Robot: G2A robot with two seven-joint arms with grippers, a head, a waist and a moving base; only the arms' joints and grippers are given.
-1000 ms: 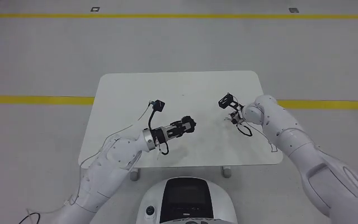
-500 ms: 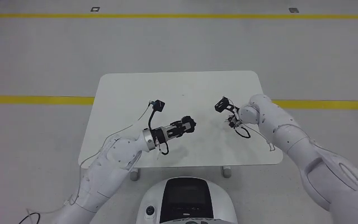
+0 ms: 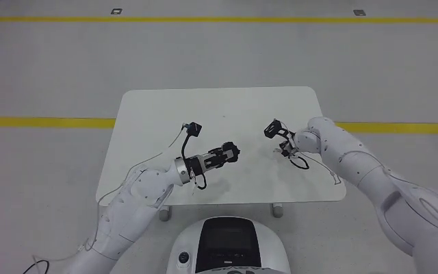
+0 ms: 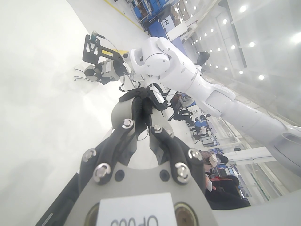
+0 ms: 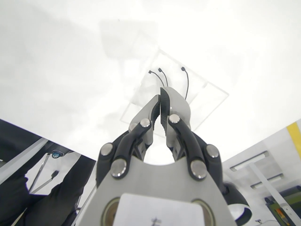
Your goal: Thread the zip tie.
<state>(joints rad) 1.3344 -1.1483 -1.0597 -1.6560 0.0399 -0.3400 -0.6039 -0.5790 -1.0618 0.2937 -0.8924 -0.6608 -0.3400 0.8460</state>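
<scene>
The jaws of my right gripper (image 5: 160,99) are pressed fully together, with the tips down at three zip ties (image 5: 188,81). These are thin and black, each with a small square head. They lie a little curved on a clear sheet (image 5: 209,95) at the right part of the white table (image 3: 205,109). Two run up to my tips; if they are pinched I cannot tell. My left gripper (image 4: 138,102), jaws together too, hangs nearly level over the table's middle, pointing toward the right one.

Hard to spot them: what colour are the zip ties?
The zip ties are black; see right wrist view.
</scene>
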